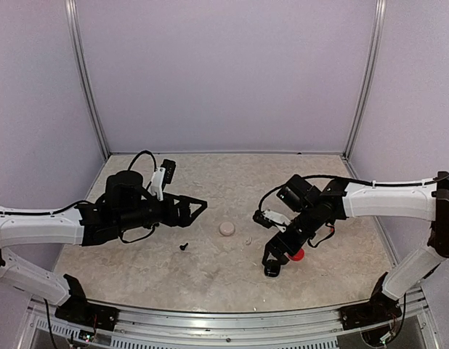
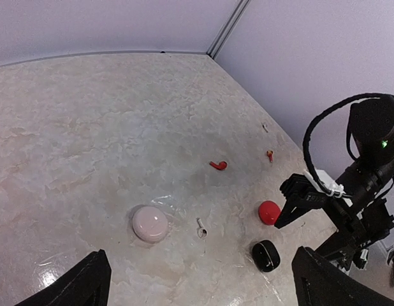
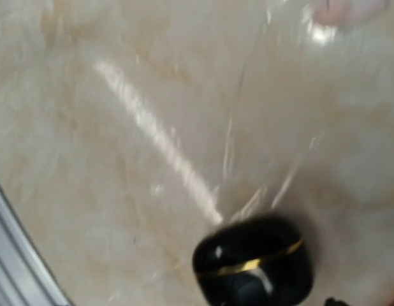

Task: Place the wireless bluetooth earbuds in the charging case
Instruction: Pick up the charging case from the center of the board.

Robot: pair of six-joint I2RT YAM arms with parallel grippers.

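Right gripper (image 1: 272,259) poised just over a glossy black rounded charging case (image 3: 254,264); its jaws stand open.
Left gripper (image 1: 197,211) gapes wide. Tiny white stemmed plastic earbud (image 2: 201,228) lies beside pale pink round case (image 2: 150,224): probably light and slippery, best pinched across its stem.

We look into a robotics lab test cell. Plain pale wall panels (image 1: 224,73) joined by aluminium posts (image 1: 85,80) box in a marble-patterned tabletop (image 1: 232,174). A left arm (image 1: 35,227) and a right arm (image 1: 388,200), white and black, are bolted by a metal rail (image 1: 224,323) at the near edge.
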